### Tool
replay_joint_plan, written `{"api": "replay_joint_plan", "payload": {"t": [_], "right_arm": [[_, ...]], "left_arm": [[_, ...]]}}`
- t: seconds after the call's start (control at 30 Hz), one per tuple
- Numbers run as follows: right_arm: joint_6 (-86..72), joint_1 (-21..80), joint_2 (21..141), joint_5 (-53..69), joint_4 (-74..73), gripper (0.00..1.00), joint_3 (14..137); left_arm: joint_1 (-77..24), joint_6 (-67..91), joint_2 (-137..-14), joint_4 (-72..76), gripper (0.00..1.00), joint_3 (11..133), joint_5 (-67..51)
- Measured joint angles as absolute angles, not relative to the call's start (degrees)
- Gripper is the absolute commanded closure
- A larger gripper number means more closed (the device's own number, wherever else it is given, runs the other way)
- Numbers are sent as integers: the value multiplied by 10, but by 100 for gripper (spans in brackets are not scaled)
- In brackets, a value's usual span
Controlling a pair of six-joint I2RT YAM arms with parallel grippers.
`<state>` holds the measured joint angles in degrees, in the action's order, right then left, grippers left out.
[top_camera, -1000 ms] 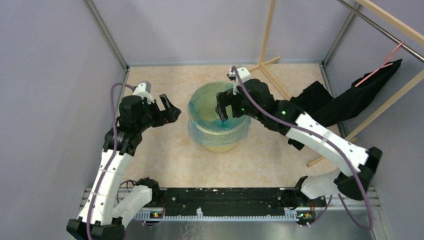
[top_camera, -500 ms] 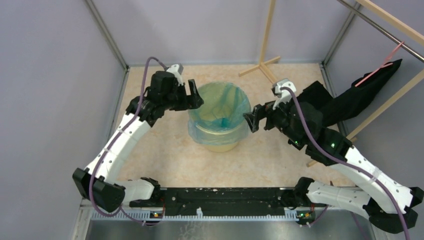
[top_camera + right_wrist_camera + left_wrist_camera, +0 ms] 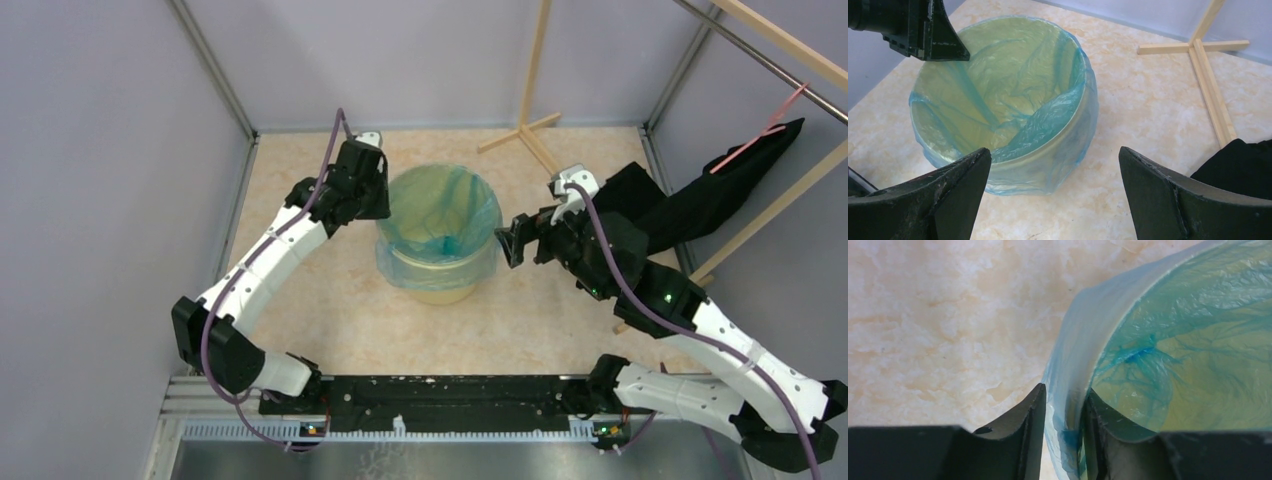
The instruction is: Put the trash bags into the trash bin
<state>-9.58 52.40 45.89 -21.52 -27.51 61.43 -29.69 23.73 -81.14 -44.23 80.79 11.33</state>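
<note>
Left jaws: you are closing them on the trash bag (image 3: 1073,355) where its film folds over the left rim of the trash bin (image 3: 440,291), one side outside the rim, the other inside.
Right jaws: spread wide and holding nothing; they hang just beside the bin's right side, not touching it.
Trash bag: thin, translucent light-blue film, crinkled. It lines the bin's inside, its mouth is turned over the rim and it drapes loosely down the outer wall. A darker blue bunch lies low inside.
Trash bin: round, pale yellow, upright on the marbled beige surface (image 3: 330,300), between your two arms.
Nearby: a black cloth (image 3: 720,190) at the right.
</note>
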Motion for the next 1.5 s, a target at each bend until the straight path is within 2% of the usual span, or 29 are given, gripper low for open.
{"api": "replay_joint_plan", "payload": {"t": [0.2, 0.3, 0.53, 0.8, 1.07, 1.33, 1.43, 1.5], "right_arm": [[-94, 524, 475, -219, -275, 1, 614], [-94, 524, 481, -221, -276, 1, 614], [-94, 524, 482, -232, -289, 1, 614], [-92, 524, 486, -257, -307, 1, 621], [-99, 524, 495, -259, -327, 1, 628], [-106, 524, 495, -261, -340, 1, 628], [-108, 524, 494, -261, -340, 1, 628], [-110, 524, 493, -261, -340, 1, 628]], "left_arm": [[-295, 223, -811, -442, 78, 810, 135], [-278, 218, -811, -441, 89, 814, 132], [-117, 189, -807, -429, 100, 815, 114], [32, 188, -791, -383, 100, 815, 194], [157, 293, -791, -362, 100, 804, 230], [203, 367, -790, -376, 100, 772, 273], [202, 379, -788, -373, 90, 758, 286], [202, 387, -782, -367, 77, 747, 289]]}}
